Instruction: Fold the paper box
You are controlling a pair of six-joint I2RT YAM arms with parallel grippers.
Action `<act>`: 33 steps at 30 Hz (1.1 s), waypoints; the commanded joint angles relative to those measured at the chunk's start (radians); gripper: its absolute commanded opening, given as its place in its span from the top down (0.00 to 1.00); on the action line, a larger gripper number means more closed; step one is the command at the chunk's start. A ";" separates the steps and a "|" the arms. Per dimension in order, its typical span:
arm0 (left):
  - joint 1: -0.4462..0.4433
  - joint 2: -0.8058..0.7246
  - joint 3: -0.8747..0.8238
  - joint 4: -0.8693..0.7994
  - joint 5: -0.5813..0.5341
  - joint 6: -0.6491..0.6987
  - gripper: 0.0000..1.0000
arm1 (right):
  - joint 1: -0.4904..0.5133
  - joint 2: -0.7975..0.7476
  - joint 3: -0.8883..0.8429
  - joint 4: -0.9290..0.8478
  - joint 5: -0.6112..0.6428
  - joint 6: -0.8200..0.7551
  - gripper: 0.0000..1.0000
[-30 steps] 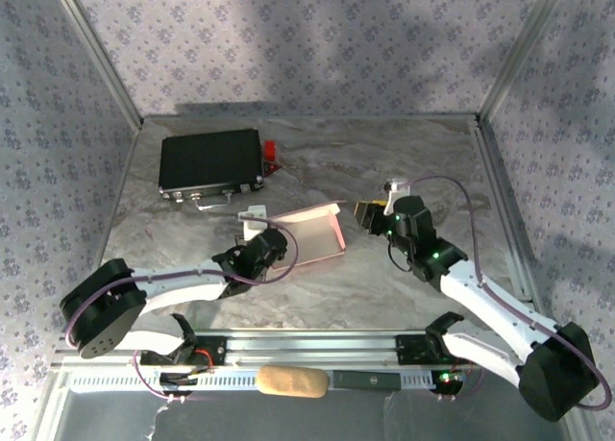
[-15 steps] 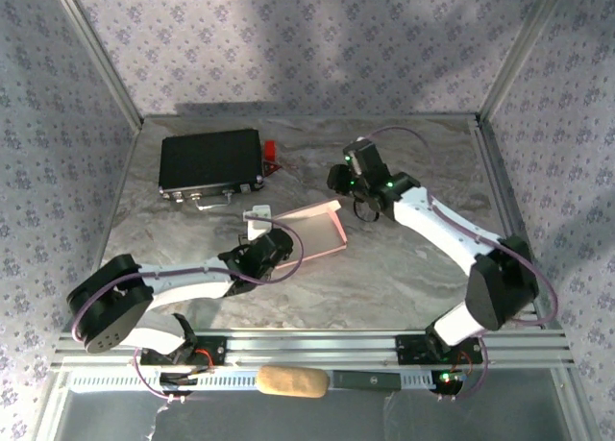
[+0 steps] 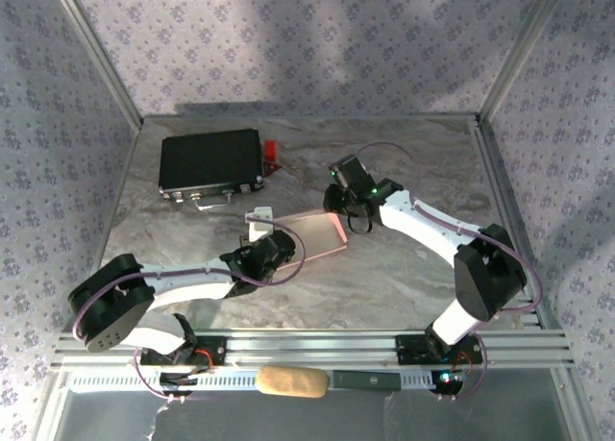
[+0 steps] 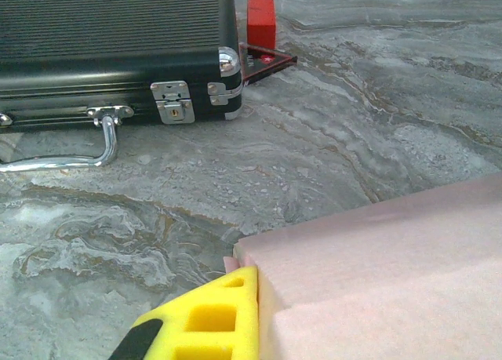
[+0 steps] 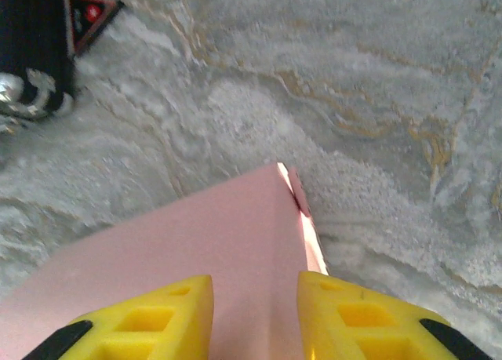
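Note:
The paper box [image 3: 312, 234] is a pale pink cardboard piece lying mid-table, its right flap raised. My left gripper [image 3: 274, 247] is shut on its far-left corner; in the left wrist view one yellow finger [image 4: 208, 321] presses the box [image 4: 376, 274] edge and the other finger is hidden behind the cardboard. My right gripper [image 3: 338, 210] hangs over the box's far-right corner. In the right wrist view the right gripper [image 5: 255, 285] has its jaws apart, astride the pink fold [image 5: 235, 234], with a gap on both sides.
A black case [image 3: 210, 160] with a metal handle lies at the back left, with a red block [image 3: 271, 151] beside its right end. A tan roll [image 3: 288, 381] rests on the front rail. Patterned walls close in the table on three sides.
My right arm swung from the right side of the table leftward to the box's far-right corner, and its jaws narrowed. The left gripper kept its hold in place.

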 commanded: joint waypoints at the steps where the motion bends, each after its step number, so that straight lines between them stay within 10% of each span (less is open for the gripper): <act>1: -0.028 0.039 -0.004 -0.099 0.068 -0.038 1.00 | 0.014 -0.019 -0.053 -0.013 0.008 -0.004 0.68; 8: -0.063 0.061 0.010 -0.151 0.068 -0.115 0.90 | 0.026 -0.029 -0.095 -0.002 0.014 -0.009 0.71; 24: -0.103 -0.195 -0.028 -0.287 0.213 -0.218 0.26 | 0.054 -0.035 -0.145 0.018 0.051 -0.009 0.72; 33: -0.103 -0.402 -0.055 -0.446 0.376 -0.263 0.24 | 0.056 -0.007 -0.131 0.021 0.052 -0.016 0.72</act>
